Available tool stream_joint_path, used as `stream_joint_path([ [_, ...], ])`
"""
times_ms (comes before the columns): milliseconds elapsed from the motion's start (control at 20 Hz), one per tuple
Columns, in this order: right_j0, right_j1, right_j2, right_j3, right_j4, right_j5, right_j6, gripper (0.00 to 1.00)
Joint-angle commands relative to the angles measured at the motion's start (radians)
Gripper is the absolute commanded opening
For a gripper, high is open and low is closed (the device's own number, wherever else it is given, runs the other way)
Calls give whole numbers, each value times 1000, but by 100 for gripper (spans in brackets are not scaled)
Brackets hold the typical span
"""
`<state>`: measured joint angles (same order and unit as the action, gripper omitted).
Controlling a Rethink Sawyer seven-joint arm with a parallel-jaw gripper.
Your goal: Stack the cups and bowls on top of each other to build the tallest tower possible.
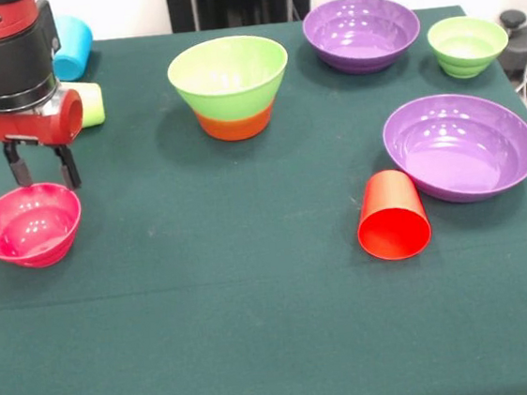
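dark green cloth covers the table [261, 349]. at the left edge my pincer [44, 170] hangs with fingers apart just above the far rim of the pink bowl [29, 225]; i judge i am about to grasp it, which calls for dropping onto that rim and closing. the tower [230, 86] waits upper centre, well apart.

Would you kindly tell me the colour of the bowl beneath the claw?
Pink bowl, under the claw; front view.
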<state>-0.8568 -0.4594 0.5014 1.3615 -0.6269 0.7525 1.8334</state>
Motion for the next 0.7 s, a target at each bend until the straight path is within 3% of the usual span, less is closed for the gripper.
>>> stream_joint_path([
  [50,51,42,20,64,-2,34,-118,100],
  [700,71,80,26,59,-28,-45,-94,100],
])
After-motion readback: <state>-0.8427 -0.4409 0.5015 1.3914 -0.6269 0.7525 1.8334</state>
